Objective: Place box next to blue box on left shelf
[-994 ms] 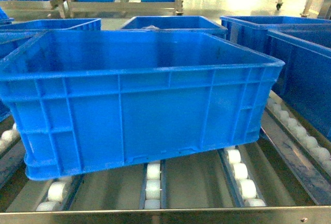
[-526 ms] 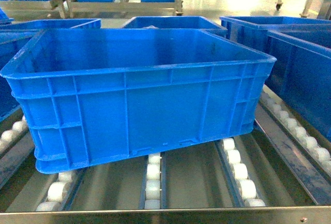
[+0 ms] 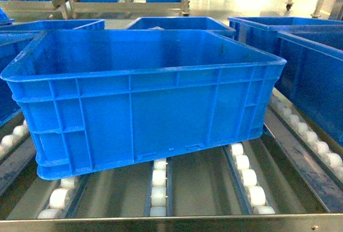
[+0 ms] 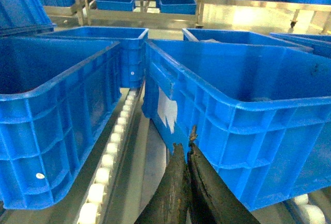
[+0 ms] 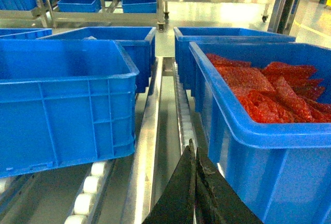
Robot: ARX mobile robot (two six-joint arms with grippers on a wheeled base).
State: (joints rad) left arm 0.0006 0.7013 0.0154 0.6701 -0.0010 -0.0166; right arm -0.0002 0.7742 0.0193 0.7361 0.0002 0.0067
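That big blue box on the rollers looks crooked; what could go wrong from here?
The box sits skewed, its left end nearer the front lip, on white rollers; it might roll or twist further. Both grippers, left and right, are shut and off it, so nothing holds it.

Left gripper [image 4: 189, 154], fingers together, sits just beside the box [image 4: 248, 105] corner. A second blue crate [image 4: 51, 110] stands left; white rollers [image 4: 111, 151] run between.

1. Large blue ribbed plastic crate [image 3: 144, 109]: hides roller tracks beneath.
2. Blue crate holding red bags [image 5: 269, 110]: cut off at right/bottom edges.
3. Red bags [image 5: 269, 87]: contents indistinct.
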